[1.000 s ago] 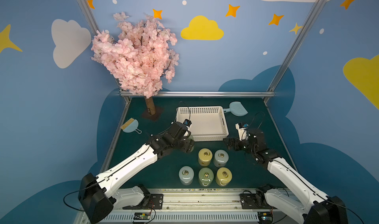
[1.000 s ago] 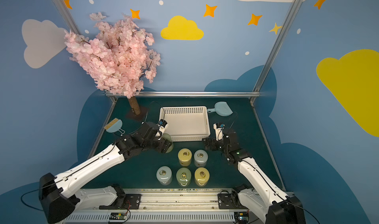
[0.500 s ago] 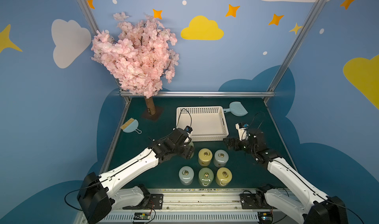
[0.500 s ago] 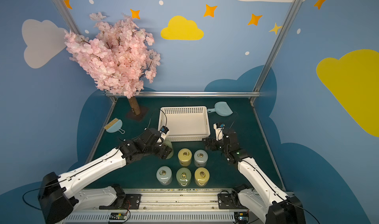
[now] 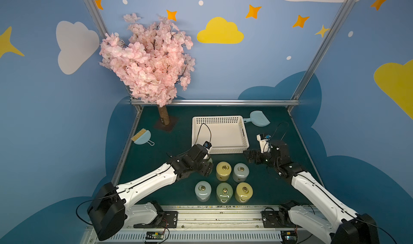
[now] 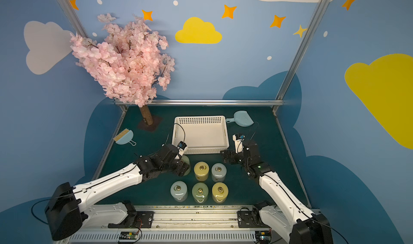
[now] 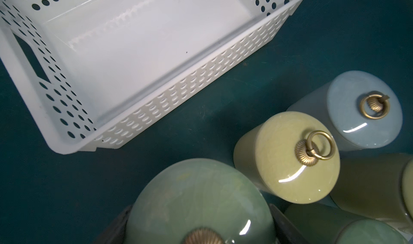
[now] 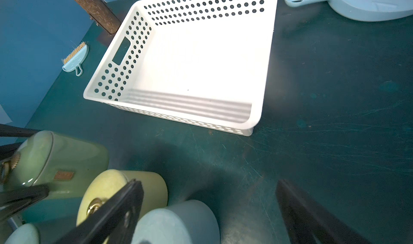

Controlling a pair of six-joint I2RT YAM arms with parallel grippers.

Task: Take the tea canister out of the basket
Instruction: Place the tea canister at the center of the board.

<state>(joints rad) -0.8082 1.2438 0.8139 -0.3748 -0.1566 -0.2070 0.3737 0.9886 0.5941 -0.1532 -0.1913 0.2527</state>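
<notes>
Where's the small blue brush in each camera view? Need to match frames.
Both top views: brush lies well to the left of the basket.
Left wrist: not in it.
Right wrist: brush lies out past the basket's slot-handle side.
Shared landmark: the white basket, which shows in all four views.

In both top views the left gripper (image 6: 181,168) covers most of the green canister (image 6: 188,163); the left wrist view cuts off its blurred lid. The right wrist view crops the dustpan (image 8: 366,6).
</notes>
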